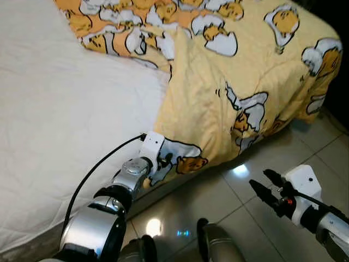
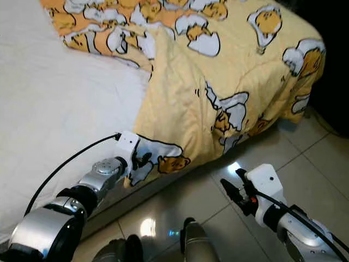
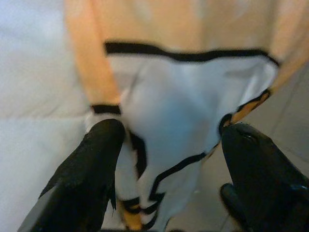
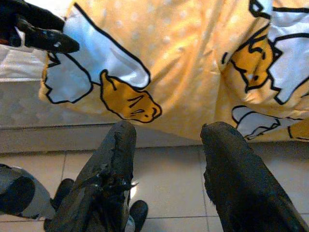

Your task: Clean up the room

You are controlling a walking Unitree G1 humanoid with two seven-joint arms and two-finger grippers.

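A yellow blanket (image 1: 229,71) printed with cartoon eggs covers the right part of the bed and hangs over its side toward the floor. My left gripper (image 1: 165,161) is at the blanket's lower left corner (image 3: 178,125), on the bed's edge. It is open, and the corner's white patch lies between its fingers (image 3: 96,159). My right gripper (image 1: 260,180) hovers open over the tiles to the right, pointing at the hanging blanket edge (image 4: 193,72), with nothing between its fingers (image 4: 120,145).
A bare white sheet (image 1: 65,109) covers the left part of the mattress. Glossy beige tiles (image 1: 229,207) run along the bed's side and reflect a lamp. My own feet (image 1: 212,240) stand close to the bed. The room beyond the bed's right end is dark.
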